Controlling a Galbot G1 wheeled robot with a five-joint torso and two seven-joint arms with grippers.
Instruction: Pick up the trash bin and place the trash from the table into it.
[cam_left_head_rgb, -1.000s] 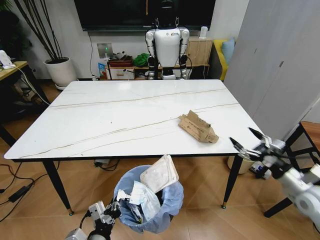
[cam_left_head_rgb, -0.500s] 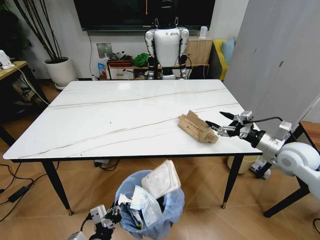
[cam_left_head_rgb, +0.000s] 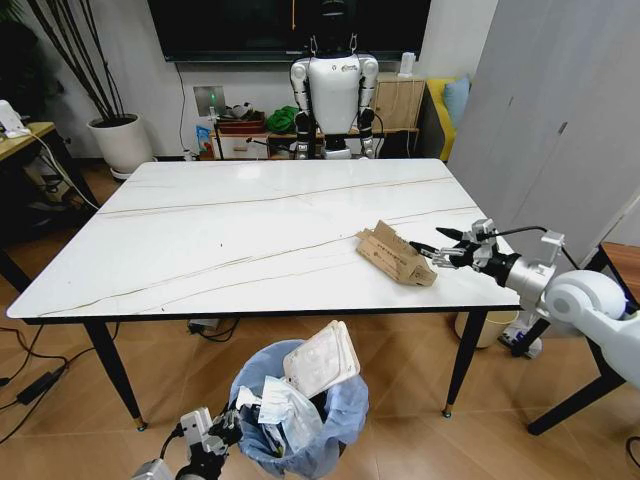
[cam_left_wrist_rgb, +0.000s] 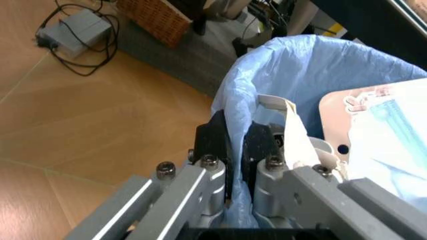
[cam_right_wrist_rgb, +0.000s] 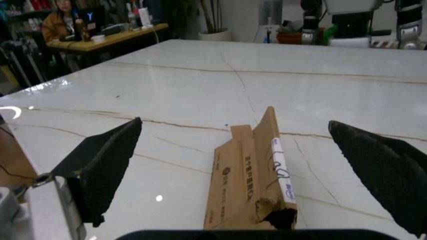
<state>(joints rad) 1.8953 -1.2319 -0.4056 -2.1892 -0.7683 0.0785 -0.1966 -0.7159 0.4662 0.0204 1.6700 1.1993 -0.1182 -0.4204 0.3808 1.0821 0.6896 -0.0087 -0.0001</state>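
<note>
The trash bin (cam_left_head_rgb: 340, 405), lined with a light-blue bag (cam_left_wrist_rgb: 300, 75), hangs just in front of the table's (cam_left_head_rgb: 250, 230) near edge. It holds white paper and a clear plastic packet (cam_left_head_rgb: 320, 360). My left gripper (cam_left_head_rgb: 222, 430) is shut on the bin's rim, its black fingers (cam_left_wrist_rgb: 212, 142) pinching the bag edge. On the table's right part lies torn brown cardboard (cam_left_head_rgb: 396, 255). My right gripper (cam_left_head_rgb: 427, 246) is open at the cardboard's right end, and in the right wrist view the cardboard (cam_right_wrist_rgb: 250, 185) lies between the spread fingers (cam_right_wrist_rgb: 107, 160).
A white humanoid robot (cam_left_head_rgb: 334, 95) stands behind the table's far edge. A potted plant (cam_left_head_rgb: 122, 140) and a wooden desk (cam_left_head_rgb: 25, 135) are at the left, a grey cabinet (cam_left_head_rgb: 560, 130) at the right. Cables (cam_left_head_rgb: 30, 380) lie on the floor.
My right arm has swung sideways from beside the table's right corner to over the tabletop, bringing the open gripper to the cardboard. The bin has shifted slightly in my left gripper.
</note>
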